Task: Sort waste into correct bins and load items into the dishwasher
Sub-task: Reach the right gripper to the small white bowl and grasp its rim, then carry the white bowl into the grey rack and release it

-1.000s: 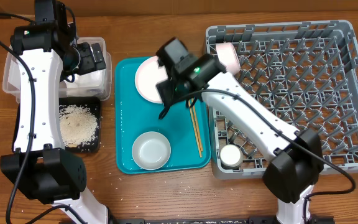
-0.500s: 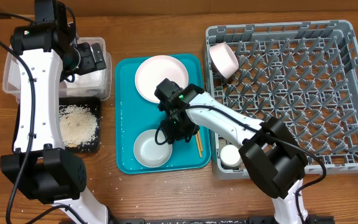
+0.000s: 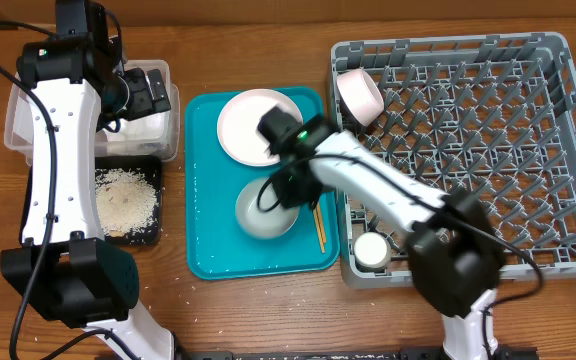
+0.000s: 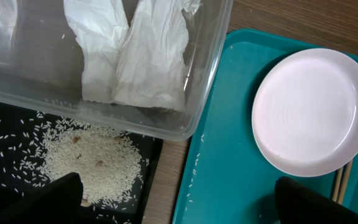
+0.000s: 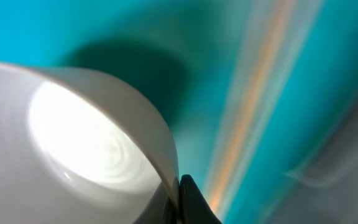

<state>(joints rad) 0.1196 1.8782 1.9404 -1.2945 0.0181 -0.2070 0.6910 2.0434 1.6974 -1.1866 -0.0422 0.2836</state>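
Note:
My right gripper [image 3: 284, 186] [image 5: 178, 194] is shut on the rim of the pale grey-blue bowl [image 3: 264, 210] [image 5: 73, 143], which hangs tilted over the middle of the teal tray [image 3: 204, 180]. The round white plate [image 3: 249, 125] [image 4: 309, 112] lies at the tray's far end, and the chopsticks [image 3: 317, 218] [image 5: 253, 112] along its right side. In the grey dish rack [image 3: 488, 150] stand a pinkish bowl [image 3: 360, 93] and a small white cup [image 3: 372, 250]. My left gripper [image 3: 154, 92] [image 4: 179, 202] hovers open over the clear tub [image 3: 18, 130] holding napkins [image 4: 135, 56], empty.
A black tray [image 3: 153, 235] [image 4: 5, 124] with a heap of rice [image 3: 126, 198] [image 4: 92, 162] sits in front of the clear tub. A few grains lie on the teal tray's left part [image 4: 194, 168] and on the wooden table [image 3: 248, 300].
My right gripper came down from beside the plate to the grey-blue bowl, shut on its rim, and carried it from the tray's near end toward the middle. The left arm stayed still.

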